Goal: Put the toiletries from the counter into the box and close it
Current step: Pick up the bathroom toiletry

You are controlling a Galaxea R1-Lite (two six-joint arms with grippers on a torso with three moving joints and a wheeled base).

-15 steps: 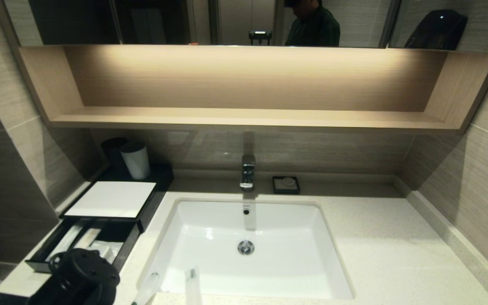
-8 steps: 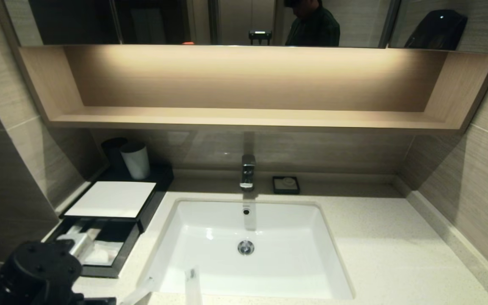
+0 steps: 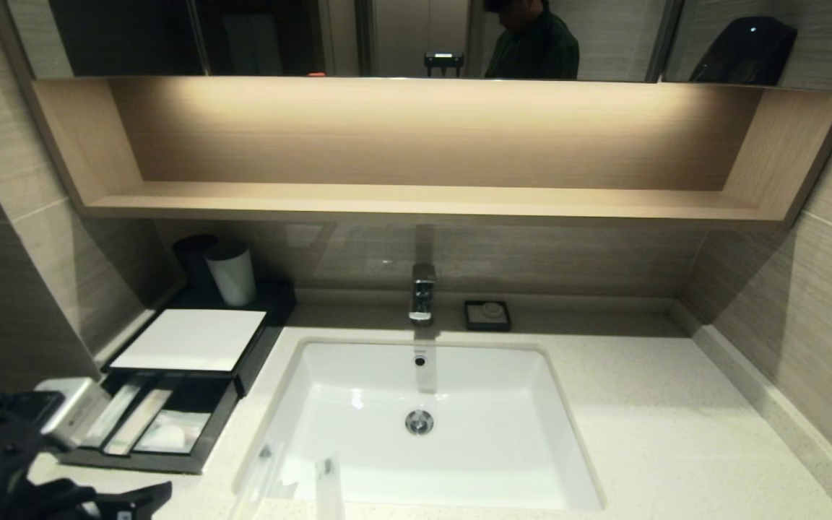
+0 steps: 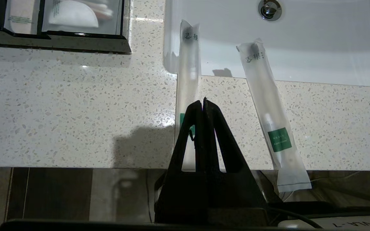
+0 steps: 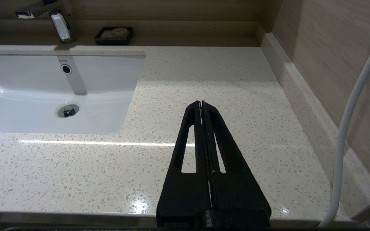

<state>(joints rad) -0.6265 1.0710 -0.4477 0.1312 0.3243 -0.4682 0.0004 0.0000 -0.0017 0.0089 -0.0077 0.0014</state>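
Currently the left end effector (image 4: 203, 102) hovers empty with its fingers pressed together, above the lower end of one long packet (image 4: 188, 67); a second long packet (image 4: 270, 112) lies beside it on the worktop (image 4: 59, 112), both tips overhanging the basin (image 3: 423, 404). Further left, the box (image 3: 192, 339) has its drawer (image 3: 145, 433) pulled out, with packets inside. The right end effector (image 5: 201, 104), also pressed together, is parked over bare worktop right of the basin.
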